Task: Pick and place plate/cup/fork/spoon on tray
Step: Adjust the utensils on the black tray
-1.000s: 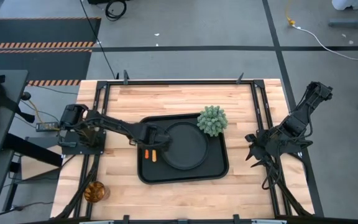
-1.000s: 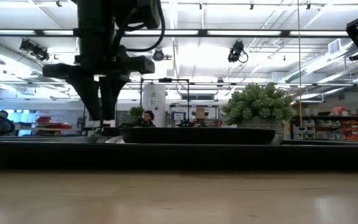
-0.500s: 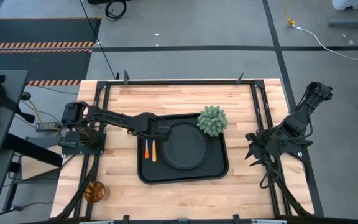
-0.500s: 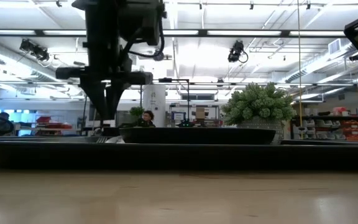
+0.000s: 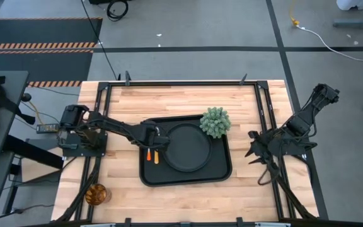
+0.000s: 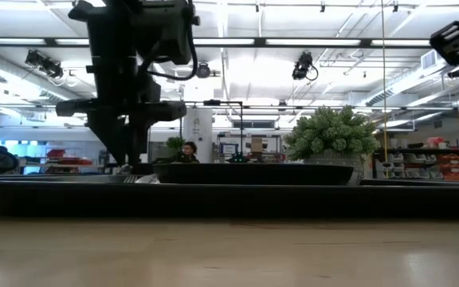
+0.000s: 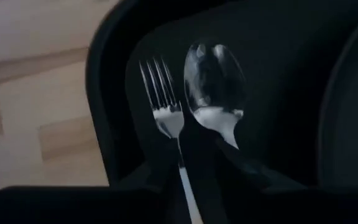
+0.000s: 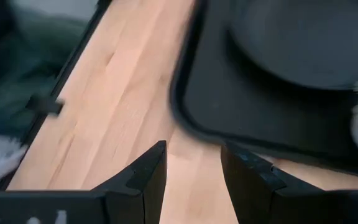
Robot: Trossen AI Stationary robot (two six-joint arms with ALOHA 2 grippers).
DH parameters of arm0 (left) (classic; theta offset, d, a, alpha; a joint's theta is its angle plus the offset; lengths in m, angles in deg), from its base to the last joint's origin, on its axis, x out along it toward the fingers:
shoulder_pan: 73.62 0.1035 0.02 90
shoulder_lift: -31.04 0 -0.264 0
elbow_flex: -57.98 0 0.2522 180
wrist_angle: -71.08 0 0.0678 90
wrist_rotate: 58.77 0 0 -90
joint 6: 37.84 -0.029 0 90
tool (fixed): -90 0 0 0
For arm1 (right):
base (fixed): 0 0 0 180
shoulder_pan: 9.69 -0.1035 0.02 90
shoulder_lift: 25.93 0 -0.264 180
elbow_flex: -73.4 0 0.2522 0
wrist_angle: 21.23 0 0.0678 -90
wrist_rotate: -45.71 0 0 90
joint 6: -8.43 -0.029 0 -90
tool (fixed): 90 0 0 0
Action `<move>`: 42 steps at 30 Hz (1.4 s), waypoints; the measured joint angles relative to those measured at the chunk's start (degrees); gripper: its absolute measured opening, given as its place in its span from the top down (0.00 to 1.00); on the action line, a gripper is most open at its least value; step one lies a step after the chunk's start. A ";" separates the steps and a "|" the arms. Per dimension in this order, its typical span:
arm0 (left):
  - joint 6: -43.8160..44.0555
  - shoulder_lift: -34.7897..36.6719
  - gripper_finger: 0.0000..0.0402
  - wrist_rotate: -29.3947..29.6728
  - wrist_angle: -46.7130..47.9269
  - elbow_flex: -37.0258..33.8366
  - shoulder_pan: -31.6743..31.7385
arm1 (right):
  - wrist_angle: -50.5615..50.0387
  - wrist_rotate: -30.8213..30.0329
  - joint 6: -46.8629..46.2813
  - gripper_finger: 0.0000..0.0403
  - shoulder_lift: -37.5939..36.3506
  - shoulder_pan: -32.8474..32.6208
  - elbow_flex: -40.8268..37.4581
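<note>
The black tray (image 5: 225, 171) lies mid-table with the round black plate (image 5: 185, 149) on it. The fork (image 7: 162, 99) and the spoon (image 7: 215, 81) lie side by side on the tray's left part, left of the plate. Their orange handles show in the high view, the fork's (image 5: 149, 155) and the spoon's (image 5: 157, 158). My left gripper (image 5: 154, 141) is open low over them, its fingers on either side of the fork's stem (image 7: 187, 186). The amber cup (image 5: 95, 194) stands on the table's near left corner. My right gripper (image 8: 194, 180) is open and empty right of the tray.
A green potted plant (image 5: 215, 122) stands at the tray's far right corner, beside the plate. Black frame rails run along the table's left and right sides. Bare wood lies between the tray and my right gripper (image 5: 253, 150).
My left gripper has drawn back from over the utensil handles toward the tray's far left corner, then come part of the way back. The fork and spoon lie where they were on the tray.
</note>
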 joint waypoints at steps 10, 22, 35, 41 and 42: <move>-0.09 0.50 0.45 6.16 0.64 0.00 -4.43 | 0.56 -5.16 11.32 0.67 0.00 11.17 5.03; 0.28 0.48 0.46 10.27 0.64 0.00 -6.92 | 8.99 -11.34 31.51 0.81 1.20 31.39 5.12; -0.91 0.82 0.45 9.31 0.54 0.71 -5.18 | 11.71 -10.52 39.95 0.97 1.66 44.04 5.12; -2.58 0.14 0.44 10.75 -2.31 -0.07 -5.27 | 11.68 -8.33 40.07 0.99 1.66 44.20 5.12; -2.74 0.13 0.44 10.96 -2.07 -0.07 -5.26 | 11.65 -8.33 40.04 0.99 1.66 44.20 5.12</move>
